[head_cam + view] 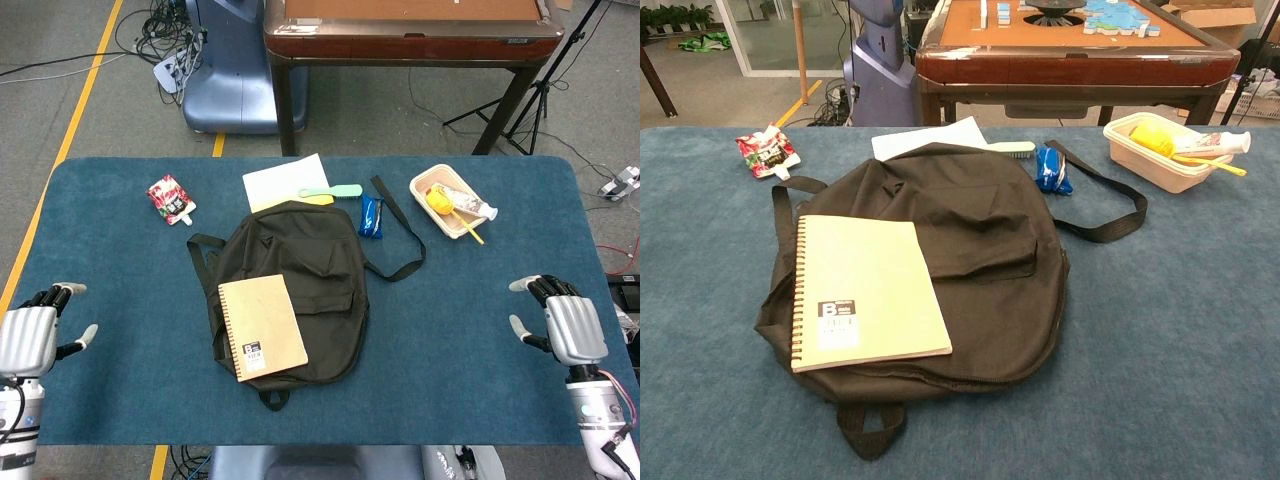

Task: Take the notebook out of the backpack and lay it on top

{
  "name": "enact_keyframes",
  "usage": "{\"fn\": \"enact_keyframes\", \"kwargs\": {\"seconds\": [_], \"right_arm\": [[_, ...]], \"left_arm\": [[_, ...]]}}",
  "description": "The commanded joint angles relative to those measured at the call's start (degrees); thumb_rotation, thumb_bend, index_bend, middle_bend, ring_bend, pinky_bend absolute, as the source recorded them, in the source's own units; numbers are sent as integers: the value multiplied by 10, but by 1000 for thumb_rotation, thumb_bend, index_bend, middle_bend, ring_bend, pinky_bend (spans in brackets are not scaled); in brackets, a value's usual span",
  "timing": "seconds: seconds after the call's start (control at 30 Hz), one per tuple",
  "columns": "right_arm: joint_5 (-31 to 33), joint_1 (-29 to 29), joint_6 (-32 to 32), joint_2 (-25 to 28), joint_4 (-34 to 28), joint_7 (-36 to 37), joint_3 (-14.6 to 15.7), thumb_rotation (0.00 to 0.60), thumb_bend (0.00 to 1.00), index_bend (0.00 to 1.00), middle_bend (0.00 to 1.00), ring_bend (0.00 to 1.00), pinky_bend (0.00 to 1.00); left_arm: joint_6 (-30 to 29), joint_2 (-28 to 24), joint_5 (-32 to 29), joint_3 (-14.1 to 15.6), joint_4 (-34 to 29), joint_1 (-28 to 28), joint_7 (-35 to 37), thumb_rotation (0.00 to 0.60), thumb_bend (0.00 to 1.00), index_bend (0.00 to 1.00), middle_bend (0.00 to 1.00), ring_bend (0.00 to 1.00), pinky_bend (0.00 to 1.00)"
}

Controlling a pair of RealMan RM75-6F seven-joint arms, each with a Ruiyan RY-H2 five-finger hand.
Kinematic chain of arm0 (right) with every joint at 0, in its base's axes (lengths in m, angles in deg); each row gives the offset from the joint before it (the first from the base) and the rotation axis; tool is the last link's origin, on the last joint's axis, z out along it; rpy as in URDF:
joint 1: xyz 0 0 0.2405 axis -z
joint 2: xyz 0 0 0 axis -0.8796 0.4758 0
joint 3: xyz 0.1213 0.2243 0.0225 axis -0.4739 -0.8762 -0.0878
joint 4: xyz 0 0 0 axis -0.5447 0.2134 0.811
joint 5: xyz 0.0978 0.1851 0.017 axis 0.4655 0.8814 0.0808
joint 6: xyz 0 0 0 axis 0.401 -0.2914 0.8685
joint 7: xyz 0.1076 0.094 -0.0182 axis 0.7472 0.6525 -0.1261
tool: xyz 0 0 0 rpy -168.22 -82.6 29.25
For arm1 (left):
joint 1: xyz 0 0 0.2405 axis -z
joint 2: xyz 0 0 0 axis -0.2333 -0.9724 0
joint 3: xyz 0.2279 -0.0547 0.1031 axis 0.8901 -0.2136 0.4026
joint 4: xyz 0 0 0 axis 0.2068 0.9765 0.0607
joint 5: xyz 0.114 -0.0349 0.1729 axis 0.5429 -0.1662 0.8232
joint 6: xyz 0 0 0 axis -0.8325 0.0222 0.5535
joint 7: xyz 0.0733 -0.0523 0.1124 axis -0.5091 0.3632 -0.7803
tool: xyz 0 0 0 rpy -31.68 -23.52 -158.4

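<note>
My notebook (262, 327) lies flat on the black backpack (300, 280) at mid-tabletop, over its left, near part. My left hand (28, 338) and right hand (570, 328) sit empty, fingers apart, at the tabletop's left and right edges.

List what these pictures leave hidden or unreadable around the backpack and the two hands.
- Backpack inside: closed fabric hides it in both views.
- White paper: its near part lies under the backpack.
- Notebook label: too small to read in either view.
- Left hand and right hand: absent from the chest view; the head view's bottom edge cuts their arms off.
- Tray contents: overlapping, partly hidden.
</note>
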Motion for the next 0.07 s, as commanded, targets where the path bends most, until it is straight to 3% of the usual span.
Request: {"fn": "enact_keyframes", "kwargs": {"seconds": [0.03,0.07], "right_arm": [[-6,9,8,1,-4,4,1,600,329,383,345,243,326],[-7,11,9,1,-5,4,1,600,329,383,345,243,330]], "left_arm": [[-22,1,18,14,-23,-24,-19,600,172,344,326,377,523],[-25,2,21,15,-26,-28,-21,600,172,344,326,377,520]]}}
